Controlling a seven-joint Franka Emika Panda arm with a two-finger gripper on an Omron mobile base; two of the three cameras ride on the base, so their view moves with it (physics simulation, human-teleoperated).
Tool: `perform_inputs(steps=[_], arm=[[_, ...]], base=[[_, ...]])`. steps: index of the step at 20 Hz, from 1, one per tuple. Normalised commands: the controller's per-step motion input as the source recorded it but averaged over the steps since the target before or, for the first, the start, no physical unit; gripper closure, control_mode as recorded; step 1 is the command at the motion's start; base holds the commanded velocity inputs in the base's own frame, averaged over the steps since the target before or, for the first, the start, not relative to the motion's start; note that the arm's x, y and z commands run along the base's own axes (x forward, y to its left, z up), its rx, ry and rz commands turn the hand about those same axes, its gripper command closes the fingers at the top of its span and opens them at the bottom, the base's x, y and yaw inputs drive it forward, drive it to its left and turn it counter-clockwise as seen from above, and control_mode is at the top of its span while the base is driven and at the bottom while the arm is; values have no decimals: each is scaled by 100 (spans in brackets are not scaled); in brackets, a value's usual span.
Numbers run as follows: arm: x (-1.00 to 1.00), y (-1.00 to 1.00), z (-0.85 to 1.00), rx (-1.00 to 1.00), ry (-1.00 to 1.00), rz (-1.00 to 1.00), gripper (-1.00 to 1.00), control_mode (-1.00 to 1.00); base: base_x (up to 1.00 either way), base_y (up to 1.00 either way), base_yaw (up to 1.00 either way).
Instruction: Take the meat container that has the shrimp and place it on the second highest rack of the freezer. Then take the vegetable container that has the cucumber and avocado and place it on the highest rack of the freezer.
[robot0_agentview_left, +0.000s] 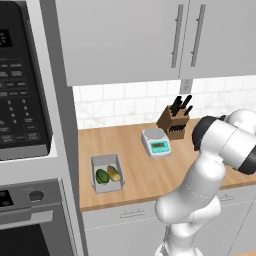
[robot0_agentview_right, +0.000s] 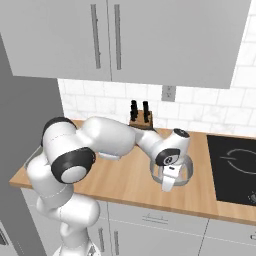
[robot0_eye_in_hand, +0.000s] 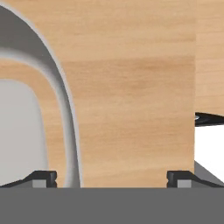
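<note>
Gripper (robot0_eye_in_hand: 112, 177) hung w/ jaws spread wide over the counter (robot0_eye_in_hand: 131, 87), straddling the rim of the meat container (robot0_eye_in_hand: 57, 78).

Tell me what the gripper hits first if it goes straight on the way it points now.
Most likely the meat container's rim, which runs up between the open fingertips of the gripper; beside it lies bare wooden counter. Depth is unclear.

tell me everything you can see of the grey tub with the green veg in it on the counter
The vegetable tub is a squarish, deep, pale-grey container with rounded corners and thin upright walls, looking like plastic. It has no lid. It sits flat on the wooden counter near the left front edge, beside the oven tower. Inside lie a dark green piece and a yellower green piece, side by side. Nothing else touches it.
</note>
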Motion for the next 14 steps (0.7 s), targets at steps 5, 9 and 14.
perform_inputs(steps=[5,9,14], arm=[[0,23,-13,-7,-2,0,-100,-100],[5,-4,-13,0,-5,0,-100,-100],[19,-20,-3,0,0,0,-100,-100]], base=[[0,0,0],[0,0,0],[0,0,0]])
